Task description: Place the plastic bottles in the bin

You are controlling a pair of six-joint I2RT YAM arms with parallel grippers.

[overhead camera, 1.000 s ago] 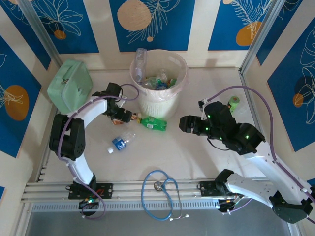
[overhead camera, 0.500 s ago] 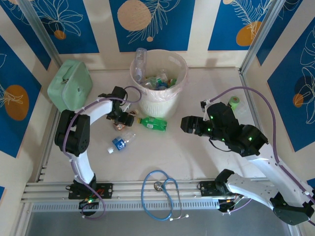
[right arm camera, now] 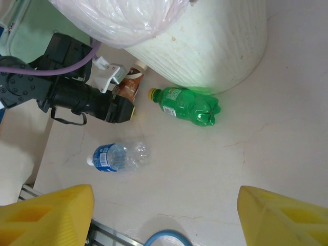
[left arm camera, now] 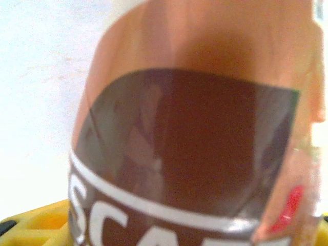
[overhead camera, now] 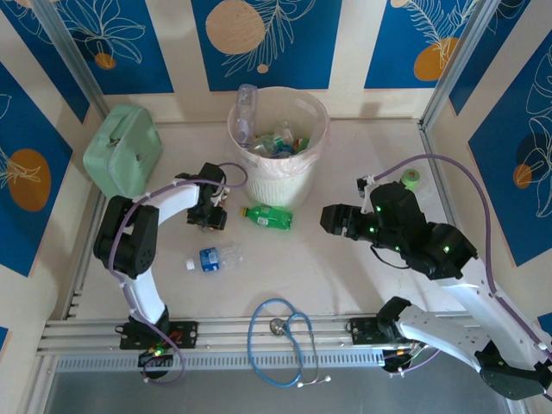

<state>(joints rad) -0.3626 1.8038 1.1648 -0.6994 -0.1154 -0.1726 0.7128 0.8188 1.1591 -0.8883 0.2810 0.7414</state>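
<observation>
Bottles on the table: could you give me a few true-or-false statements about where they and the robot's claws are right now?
1. A green bottle lies on its side near the bin. True.
2. The bin is empty. False: several bottles are inside it.
3. The right claw holds a clear bottle. False: its fingers are spread with nothing between them, and the blue-labelled bottle lies on the table.
4. The left claw is right at a brown-labelled bottle. True.

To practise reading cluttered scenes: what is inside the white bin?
The bin holds a heap of plastic bottles, green and blue-labelled, with one clear bottle leaning at its rim. Anything beneath the heap is covered.
</observation>
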